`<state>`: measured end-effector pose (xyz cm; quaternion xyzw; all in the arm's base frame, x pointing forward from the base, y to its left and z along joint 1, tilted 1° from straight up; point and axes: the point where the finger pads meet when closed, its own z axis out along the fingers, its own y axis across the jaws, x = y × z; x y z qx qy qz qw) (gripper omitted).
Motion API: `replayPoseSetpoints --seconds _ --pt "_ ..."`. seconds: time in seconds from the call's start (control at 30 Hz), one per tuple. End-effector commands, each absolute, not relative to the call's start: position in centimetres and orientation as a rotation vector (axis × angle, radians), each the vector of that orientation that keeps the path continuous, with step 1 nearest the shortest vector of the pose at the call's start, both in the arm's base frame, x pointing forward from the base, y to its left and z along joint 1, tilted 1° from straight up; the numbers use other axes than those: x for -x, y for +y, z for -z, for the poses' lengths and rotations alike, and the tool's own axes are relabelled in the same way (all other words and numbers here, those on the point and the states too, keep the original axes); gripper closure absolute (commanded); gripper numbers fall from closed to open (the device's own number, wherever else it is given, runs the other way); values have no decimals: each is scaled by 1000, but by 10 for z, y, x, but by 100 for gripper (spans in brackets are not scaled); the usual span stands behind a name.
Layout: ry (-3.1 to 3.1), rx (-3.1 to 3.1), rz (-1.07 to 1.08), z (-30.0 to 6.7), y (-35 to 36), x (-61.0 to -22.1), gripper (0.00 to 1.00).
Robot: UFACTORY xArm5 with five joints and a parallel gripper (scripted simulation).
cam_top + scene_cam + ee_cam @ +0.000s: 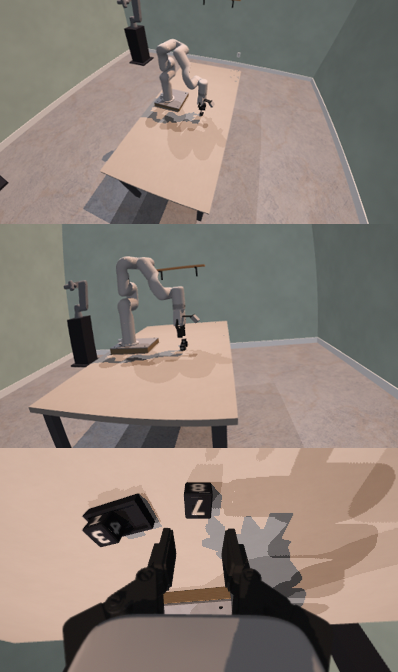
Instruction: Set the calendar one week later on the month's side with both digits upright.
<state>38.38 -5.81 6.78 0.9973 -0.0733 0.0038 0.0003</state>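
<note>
Gripper point(198, 555): black angular fingers were held half-closed, nothing between them.
Loose cube point(198, 500): black, white 7 and 8, placed on the matte table point(60, 598).
Tray point(131, 511): black, another cube point(102, 534) seen at its end.

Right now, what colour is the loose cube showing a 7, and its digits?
Black with white digits; the cube shows best in the wrist view.

The tabletop point(60, 598) looks like smooth, matt, pale wood. The loose cube point(198, 499) and the tray point(131, 512) look like matt black plastic, digits painted white. The claw point(198, 555) has dark, faintly glossy fingers. The arm point(127, 308) looks like smooth off-white plastic on a wooden base plate point(151, 342).
</note>
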Motion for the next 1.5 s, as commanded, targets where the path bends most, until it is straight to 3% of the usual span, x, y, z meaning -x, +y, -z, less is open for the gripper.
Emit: replayPoseSetpoints --seconds 0.0,1.47 --pt "-231 -3132 -18 -64 -58 -385 53" --pt "-231 -3132 -18 -23 -57 -386 53"
